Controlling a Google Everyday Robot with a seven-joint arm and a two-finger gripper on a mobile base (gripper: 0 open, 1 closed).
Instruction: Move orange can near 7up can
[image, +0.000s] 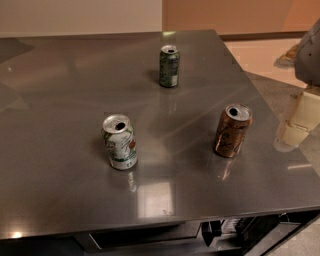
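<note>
The orange can (232, 130) stands upright on the right side of the grey table (60, 100); it is brownish-orange with dark markings and an open silver top. The 7up can (120, 142), white with green patches and a red spot, stands upright at the left of centre, well apart from the orange can. My gripper (296, 125) shows as cream-coloured parts under a grey arm piece at the right edge of the view. It is to the right of the orange can, beyond the table's right edge, and holds nothing that I can see.
A dark green can (169, 66) stands upright near the table's far edge, at centre. The table's front edge runs along the bottom of the view, with dark fittings (215, 231) below it. A light floor (260, 55) lies beyond the right edge.
</note>
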